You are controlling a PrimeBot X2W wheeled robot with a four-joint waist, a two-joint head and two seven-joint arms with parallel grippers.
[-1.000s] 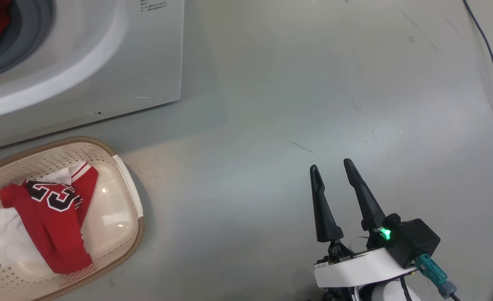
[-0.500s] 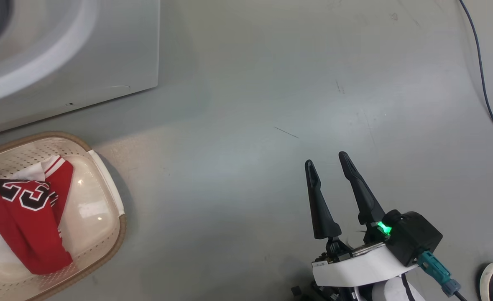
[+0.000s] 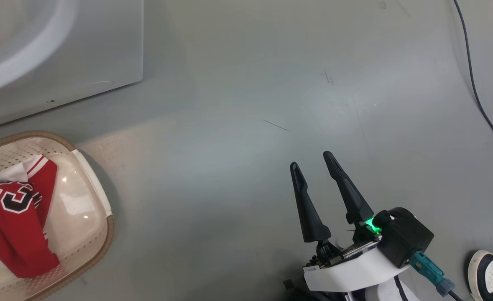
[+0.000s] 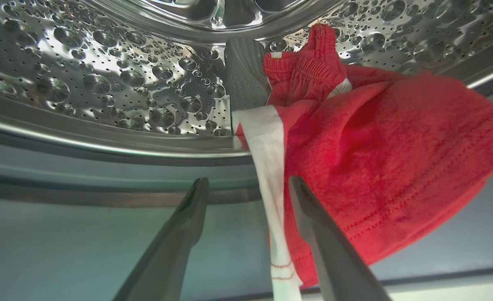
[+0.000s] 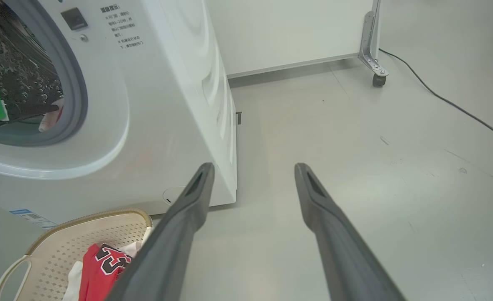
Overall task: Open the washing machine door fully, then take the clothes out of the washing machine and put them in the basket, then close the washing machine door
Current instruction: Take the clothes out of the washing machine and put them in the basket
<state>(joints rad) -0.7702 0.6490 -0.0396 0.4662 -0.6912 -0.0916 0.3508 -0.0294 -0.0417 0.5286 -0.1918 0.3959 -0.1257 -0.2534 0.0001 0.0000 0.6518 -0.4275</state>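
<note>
The drum (image 4: 104, 83) is bright polished steel, dimpled and pierced with fine holes. The red garment (image 4: 397, 167) in it is soft matt knit cloth with stitched hems and a white stripe. The washing machine (image 5: 167, 104) casing is smooth white with a soft sheen. The basket (image 3: 79, 200) is cream perforated plastic, glossy inside, with a brown woven-look rim. The floor (image 3: 229, 167) is smooth grey, faintly shiny and scuffed. The right hand (image 3: 310, 159) has matt dark fingers.

One basket (image 3: 79, 217), one washing machine (image 5: 167, 104), one shoe (image 3: 489, 276)
</note>
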